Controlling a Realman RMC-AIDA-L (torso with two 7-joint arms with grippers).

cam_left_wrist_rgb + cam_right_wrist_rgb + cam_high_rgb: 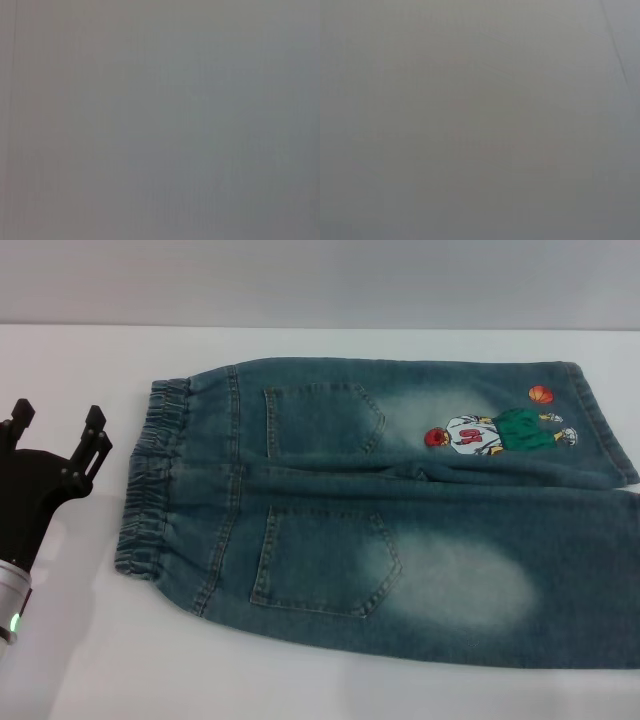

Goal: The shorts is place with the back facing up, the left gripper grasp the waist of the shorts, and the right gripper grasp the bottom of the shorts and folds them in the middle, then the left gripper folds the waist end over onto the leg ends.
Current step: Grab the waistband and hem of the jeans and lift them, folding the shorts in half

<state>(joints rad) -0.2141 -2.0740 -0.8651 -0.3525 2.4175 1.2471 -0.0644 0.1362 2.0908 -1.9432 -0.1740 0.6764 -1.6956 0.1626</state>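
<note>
Blue denim shorts (380, 510) lie flat on the white table (70, 660), back side up with two patch pockets showing. Their elastic waist (150, 475) faces the left side of the head view, and the near leg's end runs off the right edge. A cartoon basketball player print (495, 432) marks the far leg. My left gripper (60, 425) hovers open just left of the waist, touching no cloth. The right gripper is out of view. Both wrist views show only a plain grey surface.
The table's far edge (320, 328) meets a grey wall behind the shorts. Bare tabletop shows to the left of the waist and along the near edge below the shorts.
</note>
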